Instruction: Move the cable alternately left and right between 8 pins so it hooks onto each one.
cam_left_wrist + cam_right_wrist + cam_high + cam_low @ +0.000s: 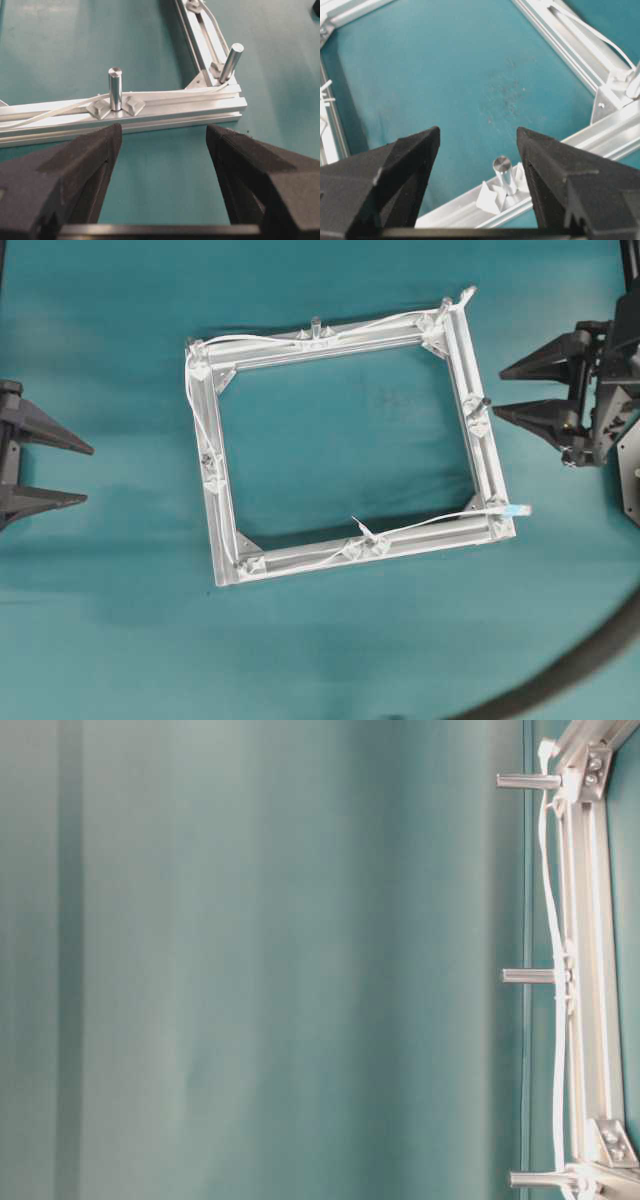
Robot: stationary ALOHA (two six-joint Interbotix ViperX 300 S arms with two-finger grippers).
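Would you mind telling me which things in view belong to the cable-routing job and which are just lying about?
Part of the job:
- cable
- pins, e.g. this one
- frame carrying the pins
- left gripper and right gripper, both open and empty

Just lying about:
- thick grey hose
- teal table cover
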